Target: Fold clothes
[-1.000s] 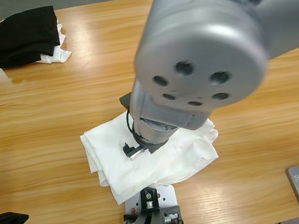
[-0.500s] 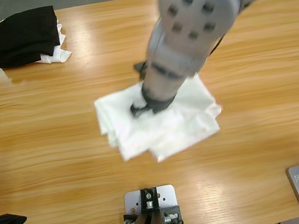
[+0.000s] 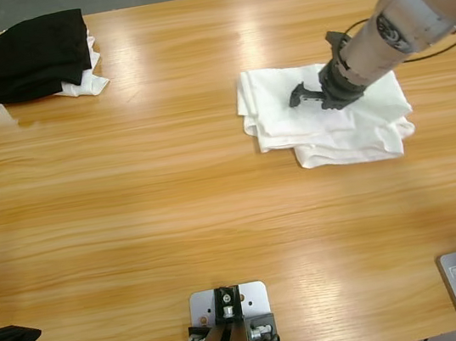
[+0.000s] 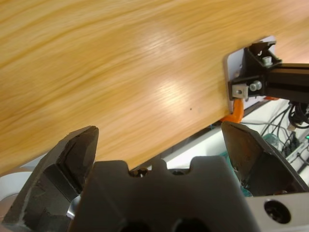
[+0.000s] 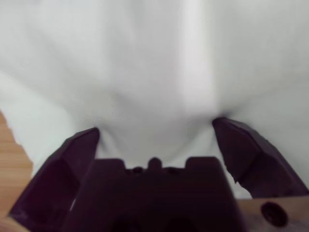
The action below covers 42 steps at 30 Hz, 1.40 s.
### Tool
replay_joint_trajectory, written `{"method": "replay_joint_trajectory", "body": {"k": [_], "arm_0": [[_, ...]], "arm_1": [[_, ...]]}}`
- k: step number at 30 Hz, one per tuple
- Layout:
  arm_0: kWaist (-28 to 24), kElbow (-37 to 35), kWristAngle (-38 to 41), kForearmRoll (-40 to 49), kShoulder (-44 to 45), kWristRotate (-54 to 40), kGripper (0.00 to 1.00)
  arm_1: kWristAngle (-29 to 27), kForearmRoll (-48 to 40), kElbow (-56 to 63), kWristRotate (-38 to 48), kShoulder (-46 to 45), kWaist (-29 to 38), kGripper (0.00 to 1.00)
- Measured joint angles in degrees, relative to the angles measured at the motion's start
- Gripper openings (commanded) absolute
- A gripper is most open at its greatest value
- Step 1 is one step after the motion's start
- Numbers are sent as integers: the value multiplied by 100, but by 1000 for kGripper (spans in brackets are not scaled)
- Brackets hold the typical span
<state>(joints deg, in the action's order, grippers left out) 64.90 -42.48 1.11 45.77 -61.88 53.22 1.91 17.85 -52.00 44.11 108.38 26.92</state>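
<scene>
The white T-shirt [image 3: 323,118], thin and wrinkled, lies folded into a rough rectangle on the right half of the glossy wooden table [image 3: 128,194]. The right gripper [image 3: 310,96] presses on its top with jaws spread, gripping nothing. The left gripper [image 4: 159,145] hangs unclenched over bare wood near the table's front edge; a folded black bundle [image 3: 34,53] sits well apart at the far left corner.

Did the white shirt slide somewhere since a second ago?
Yes. The white T-shirt slid with the right pincer away from the rig plate at the table's near edge, toward the right side and farther from the black bundle.

The white T-shirt [image 3: 324,122] lies folded and wrinkled at the table's right side.
</scene>
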Motion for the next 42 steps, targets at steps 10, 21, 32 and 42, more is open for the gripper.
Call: {"method": "replay_joint_trajectory", "body": {"k": [10,21,32,42], "arm_0": [[-1,0,0,0,-10,0,1000],[-1,0,0,0,-10,-31,1000],[-1,0,0,0,-10,-84,1000],[-26,-17,0,0,-10,-120,1000]], "arm_1": [[-7,156,393,-552,-218,1035,996],[41,2173,-1010,-5702,436,1721,996],[-575,1720,-840,-8225,330,2639,982],[-642,2220,-727,-8489,-95,2249,931]]}}
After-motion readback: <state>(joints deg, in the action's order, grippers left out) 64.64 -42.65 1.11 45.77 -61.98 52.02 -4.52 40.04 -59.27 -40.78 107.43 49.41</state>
